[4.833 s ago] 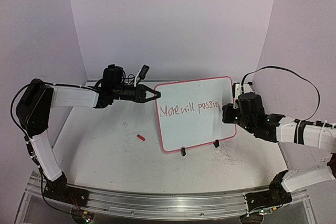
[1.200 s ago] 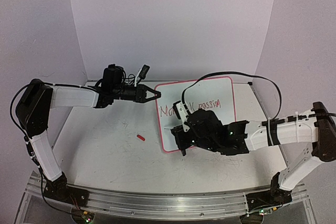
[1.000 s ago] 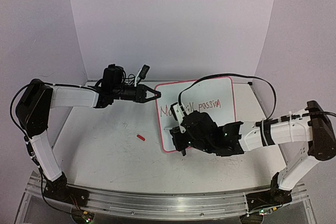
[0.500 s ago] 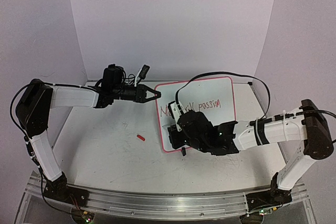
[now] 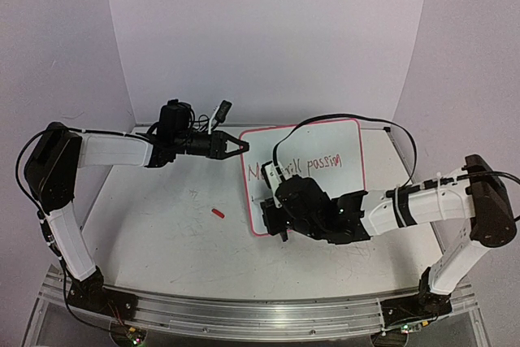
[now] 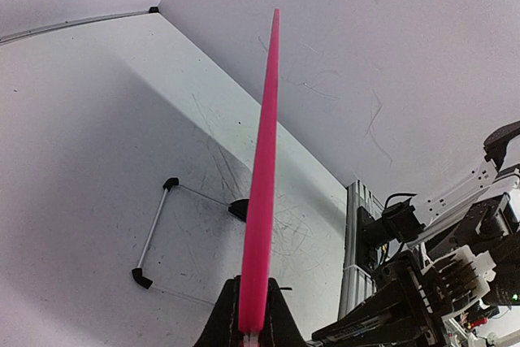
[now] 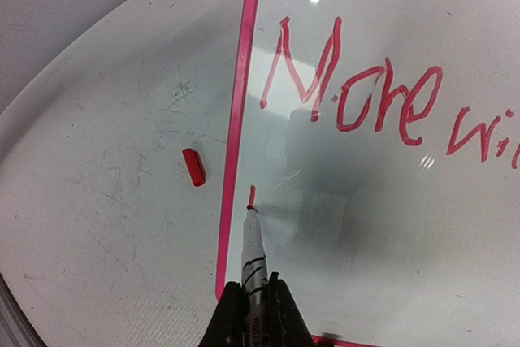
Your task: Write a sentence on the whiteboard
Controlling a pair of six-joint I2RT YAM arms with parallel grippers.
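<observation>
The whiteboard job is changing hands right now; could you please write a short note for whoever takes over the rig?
Left gripper: shut on the whiteboard rim near its top left corner; the board stands upright on the table.
Right gripper: shut on the marker, tip on the board near its left rim.
Done: first line, starting "More will".
Left: the second line; only a short red stroke is there.
The red cap lies on the table, left of the board.

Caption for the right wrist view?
Right claw grips a marker, tip at a short red stroke below "More" on the whiteboard; red cap alongside.
</observation>
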